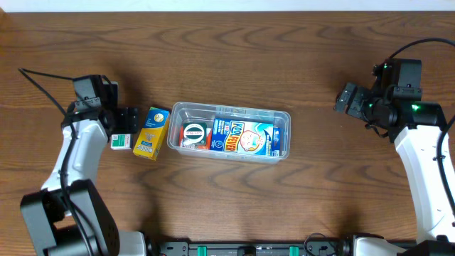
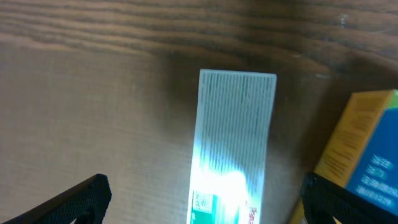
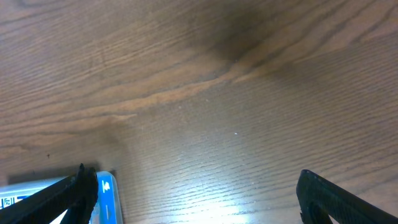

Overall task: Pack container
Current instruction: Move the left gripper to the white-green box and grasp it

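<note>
The clear container lies mid-table and holds a blue and white box and a small red and green box. A yellow and blue box lies just left of it. A small white and green box lies left of that one. My left gripper is open, above the white and green box, its fingers wide on either side; the yellow box is at the right edge. My right gripper is open and empty, over bare table right of the container.
The wooden table stretches around the container. The black cables of both arms run at the far left and the far right.
</note>
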`<state>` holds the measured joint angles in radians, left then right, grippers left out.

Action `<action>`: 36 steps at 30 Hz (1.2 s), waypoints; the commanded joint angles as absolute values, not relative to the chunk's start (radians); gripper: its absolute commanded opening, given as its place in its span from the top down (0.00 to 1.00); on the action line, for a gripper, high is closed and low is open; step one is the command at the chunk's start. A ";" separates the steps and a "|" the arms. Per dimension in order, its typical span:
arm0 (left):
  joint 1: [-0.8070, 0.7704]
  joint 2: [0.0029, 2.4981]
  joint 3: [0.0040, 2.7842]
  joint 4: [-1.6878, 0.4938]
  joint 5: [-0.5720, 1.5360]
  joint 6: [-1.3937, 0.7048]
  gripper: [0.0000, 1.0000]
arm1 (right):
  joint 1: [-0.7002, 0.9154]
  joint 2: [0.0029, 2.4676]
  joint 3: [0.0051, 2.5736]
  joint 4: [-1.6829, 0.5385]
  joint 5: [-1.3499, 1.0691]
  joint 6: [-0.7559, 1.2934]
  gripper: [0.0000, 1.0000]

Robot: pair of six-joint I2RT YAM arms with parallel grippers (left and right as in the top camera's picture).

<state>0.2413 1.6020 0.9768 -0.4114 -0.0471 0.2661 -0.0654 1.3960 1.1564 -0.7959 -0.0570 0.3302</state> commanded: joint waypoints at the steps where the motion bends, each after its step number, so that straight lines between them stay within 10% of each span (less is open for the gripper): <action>1: 0.246 1.660 0.990 -0.390 -0.060 0.329 0.02 | -0.071 1.394 1.159 -0.797 -0.064 0.344 0.01; 14: 0.246 1.790 0.990 -0.297 -0.060 0.365 0.00 | -0.071 1.394 1.159 -0.798 -0.064 0.344 0.01; 22: 0.247 1.797 0.990 -0.297 -0.060 0.365 0.27 | -0.071 1.394 1.159 -0.797 -0.064 0.344 0.01; 36: 0.247 1.694 0.990 -0.303 -0.060 0.358 0.28 | -0.071 1.394 1.159 -0.798 -0.064 0.344 0.01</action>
<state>0.2413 1.7416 0.9768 -0.2993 -0.0525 0.3634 -0.0654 1.3960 1.1564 -0.7959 -0.0570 0.3305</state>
